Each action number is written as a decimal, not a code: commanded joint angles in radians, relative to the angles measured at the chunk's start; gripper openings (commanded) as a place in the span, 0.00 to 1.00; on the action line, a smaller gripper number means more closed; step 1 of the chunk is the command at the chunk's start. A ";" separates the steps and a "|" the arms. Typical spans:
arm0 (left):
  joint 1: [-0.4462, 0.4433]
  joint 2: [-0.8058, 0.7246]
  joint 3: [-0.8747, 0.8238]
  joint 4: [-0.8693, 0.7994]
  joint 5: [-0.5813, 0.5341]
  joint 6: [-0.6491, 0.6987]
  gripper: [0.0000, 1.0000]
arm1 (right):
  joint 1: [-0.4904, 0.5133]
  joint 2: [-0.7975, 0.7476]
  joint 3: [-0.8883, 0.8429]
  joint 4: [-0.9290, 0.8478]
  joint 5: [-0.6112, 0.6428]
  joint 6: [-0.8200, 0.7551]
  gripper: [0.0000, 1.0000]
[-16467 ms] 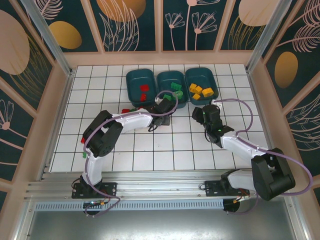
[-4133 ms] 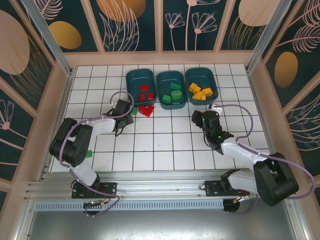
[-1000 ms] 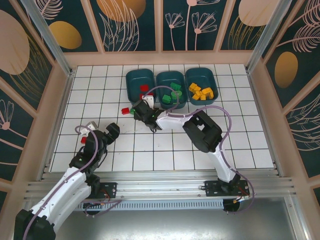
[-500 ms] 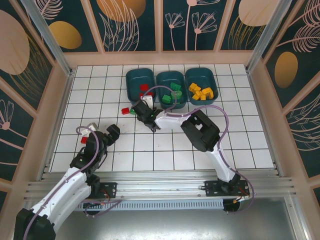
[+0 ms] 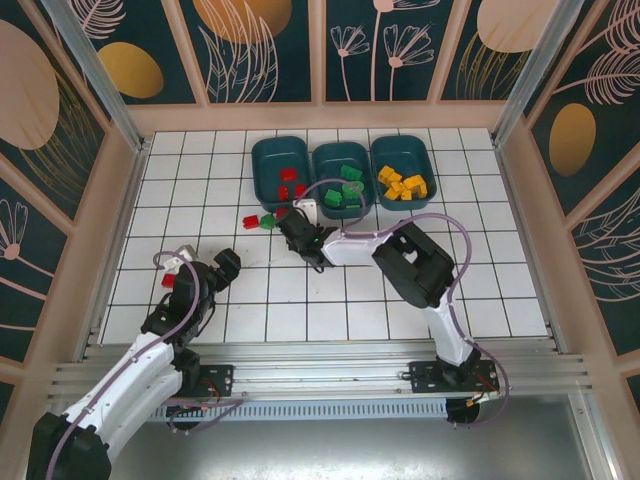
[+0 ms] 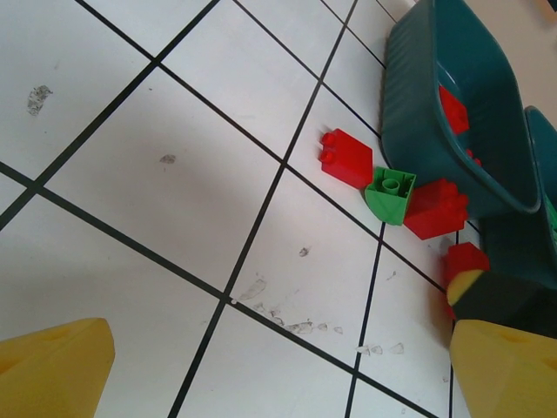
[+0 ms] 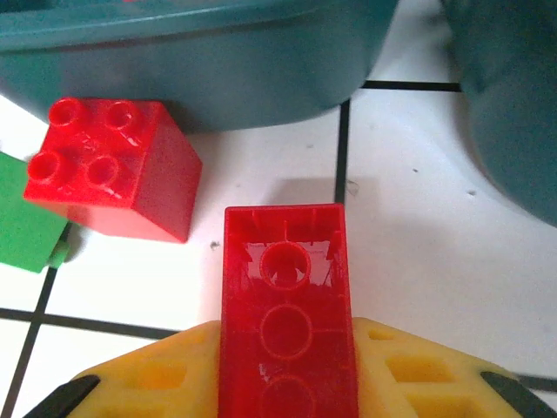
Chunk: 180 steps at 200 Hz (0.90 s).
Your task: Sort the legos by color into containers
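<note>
Three teal containers stand at the back: the left one (image 5: 272, 158) holds red legos, the middle one (image 5: 330, 160) green, the right one (image 5: 405, 150) yellow. My right gripper (image 5: 293, 228) (image 7: 287, 374) is shut on a long red lego (image 7: 287, 305), its hollow underside facing the camera, just in front of the left container's wall (image 7: 218, 61). Next to it lie a red square lego (image 7: 109, 165) (image 6: 435, 207), a green lego (image 5: 267, 220) (image 6: 390, 193) and another red lego (image 5: 251, 221) (image 6: 346, 157). My left gripper (image 5: 222, 262) (image 6: 278, 366) is open over bare tiles.
A red lego (image 5: 168, 281) lies beside the left arm's forearm at the left. The right arm stretches across the middle of the floor toward the left container. Wooden walls ring the tiled floor (image 5: 480, 270), which has free room on the right.
My right gripper has shut on the long red lego after moving left and down. The left arm has risen and its gripper has opened.
</note>
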 commanded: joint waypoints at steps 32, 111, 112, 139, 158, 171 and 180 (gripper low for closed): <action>-0.001 0.032 0.006 0.049 -0.001 0.026 0.98 | 0.008 -0.211 -0.083 0.071 -0.022 -0.004 0.31; -0.001 0.239 0.078 0.104 0.052 0.051 0.98 | -0.121 0.077 0.378 -0.049 -0.149 -0.146 0.32; -0.001 0.240 0.079 0.104 0.053 0.051 0.98 | -0.122 0.083 0.387 -0.053 -0.151 -0.146 0.32; -0.001 0.244 0.071 0.093 0.080 0.053 0.98 | -0.154 0.216 0.615 -0.176 -0.181 -0.174 0.38; -0.001 0.227 0.065 0.085 0.081 0.052 0.99 | -0.161 0.269 0.729 -0.244 -0.183 -0.194 0.50; -0.001 0.219 0.068 0.082 0.086 0.055 0.98 | -0.162 0.272 0.755 -0.254 -0.183 -0.208 0.56; -0.001 0.219 0.071 0.078 0.085 0.057 0.98 | -0.162 0.262 0.757 -0.253 -0.179 -0.214 0.59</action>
